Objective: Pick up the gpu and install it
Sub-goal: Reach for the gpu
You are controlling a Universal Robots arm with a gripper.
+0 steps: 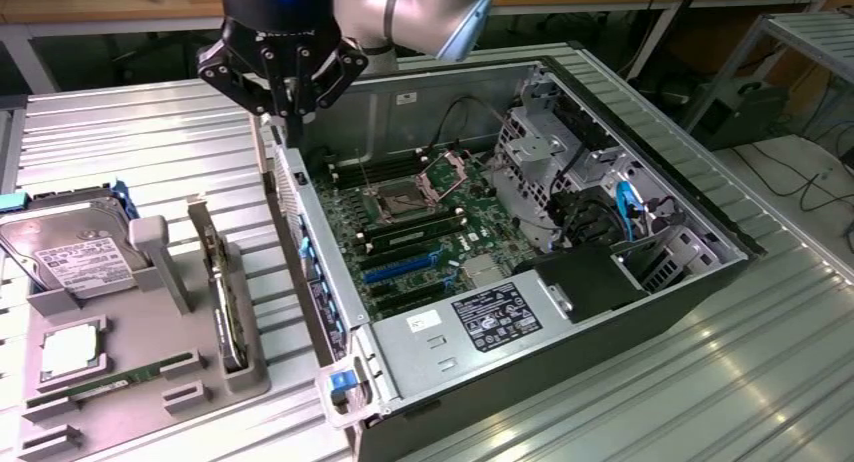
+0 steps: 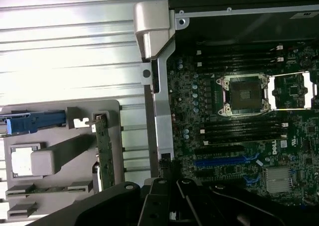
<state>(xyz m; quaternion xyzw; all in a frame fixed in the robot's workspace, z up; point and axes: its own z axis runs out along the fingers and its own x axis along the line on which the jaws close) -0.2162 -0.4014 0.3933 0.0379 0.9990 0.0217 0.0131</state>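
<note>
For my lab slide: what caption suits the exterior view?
Shut black gripper hangs above a wall of the open grey computer case; the thin black gpu stands on edge in the grey holder.

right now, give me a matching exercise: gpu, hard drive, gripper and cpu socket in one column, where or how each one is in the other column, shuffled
Column one
1. gpu
2. hard drive
3. gripper
4. cpu socket

Column two
A. on the motherboard inside the computer case
B. shut, above the case wall nearest the grey holder
C. standing on edge in a slot of the grey holder
D. standing on edge, white label facing sideways, on the grey holder

Pairs: 1-C, 2-D, 3-B, 4-A
</note>
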